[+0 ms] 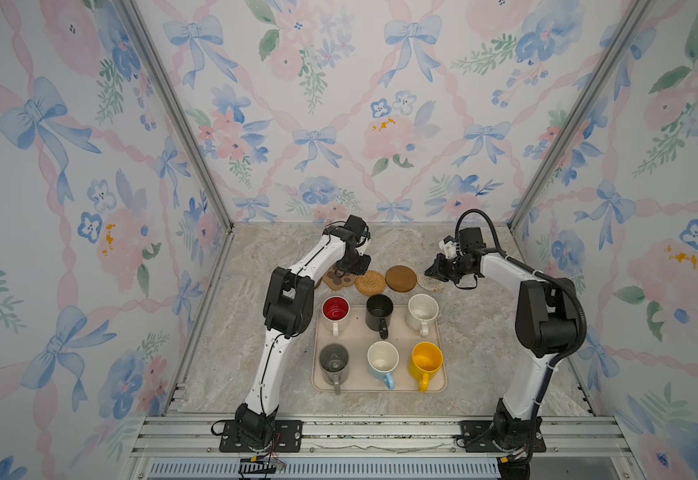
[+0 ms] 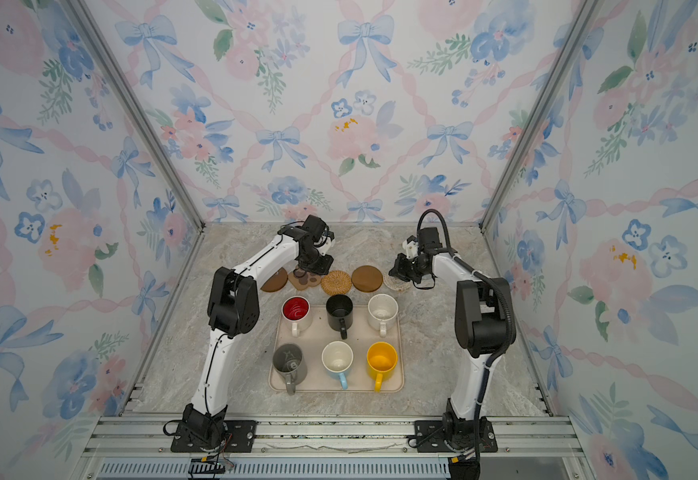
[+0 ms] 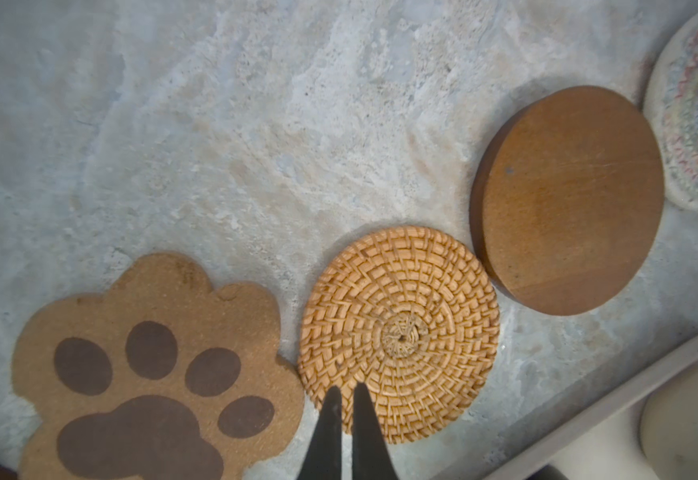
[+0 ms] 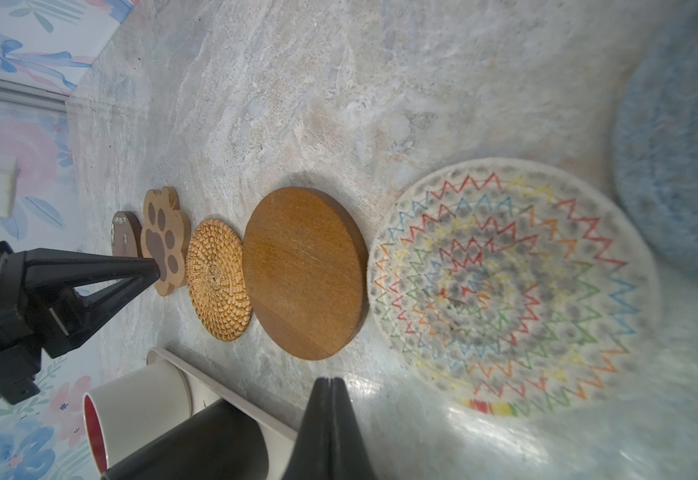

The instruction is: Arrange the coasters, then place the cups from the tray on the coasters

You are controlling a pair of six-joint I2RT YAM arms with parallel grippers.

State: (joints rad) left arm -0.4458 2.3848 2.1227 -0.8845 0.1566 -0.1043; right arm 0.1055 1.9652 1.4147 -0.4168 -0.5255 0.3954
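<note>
Marble tabletop (image 1: 484, 353) is looking tidy: tray (image 1: 399, 337) is sitting nearest, carrying all six cups (image 1: 379, 311), coasters (image 1: 400, 278) lying in a row just behind. I'm seeing left gripper (image 3: 346, 388) pinched together, empty, hanging over the rattan (image 3: 399, 332) edge beside the paw (image 3: 152, 353). Right gripper (image 4: 330, 379) is closed too, empty, pointing near the cream woven one (image 4: 505, 286).

Twin top views high above the whole table (image 1: 484, 353); wrist views close over a shared coaster row (image 4: 303, 272).
</note>
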